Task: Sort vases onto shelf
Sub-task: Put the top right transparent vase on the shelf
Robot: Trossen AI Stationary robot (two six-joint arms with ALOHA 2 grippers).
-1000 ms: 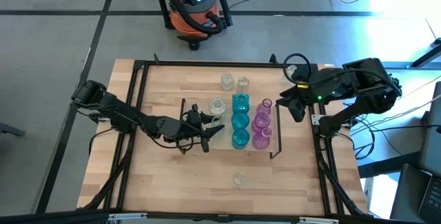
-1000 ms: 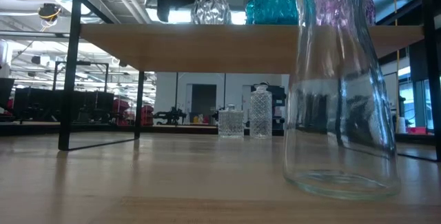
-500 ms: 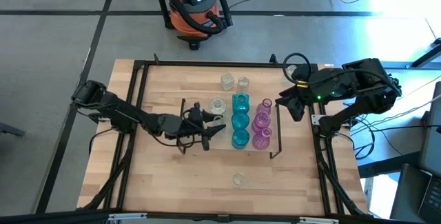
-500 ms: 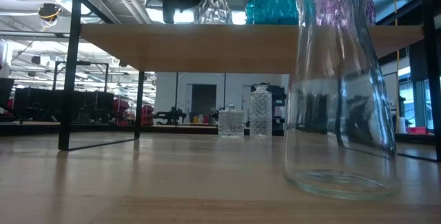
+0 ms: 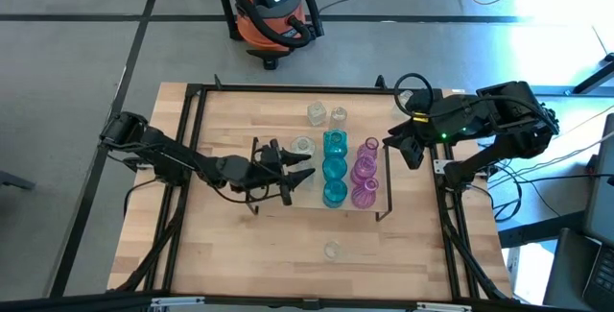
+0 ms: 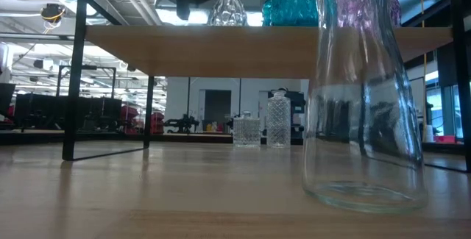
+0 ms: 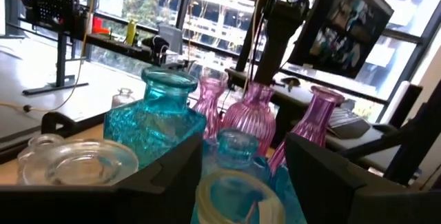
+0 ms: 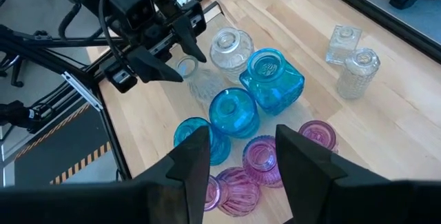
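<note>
Clear vase point(image 8: 187, 69) stands on shelf point(image 5: 299, 193), beside teal row point(image 5: 334, 168) — left gripper point(image 5: 299, 166) straddles it, jaws spread, nothing held. Right gripper point(image 5: 395, 146) idle, gap unclear. Your risk: retreating finger clips vase, toppling neighbours.

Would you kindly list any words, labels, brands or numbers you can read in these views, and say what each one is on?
None can be read.
The orange and black vacuum cleaner on the floor: any marking is too small to read.
The monitor behind the vases: its picture is blurred, with no legible text.
The clear, teal and pink vases: no labels show.
</note>
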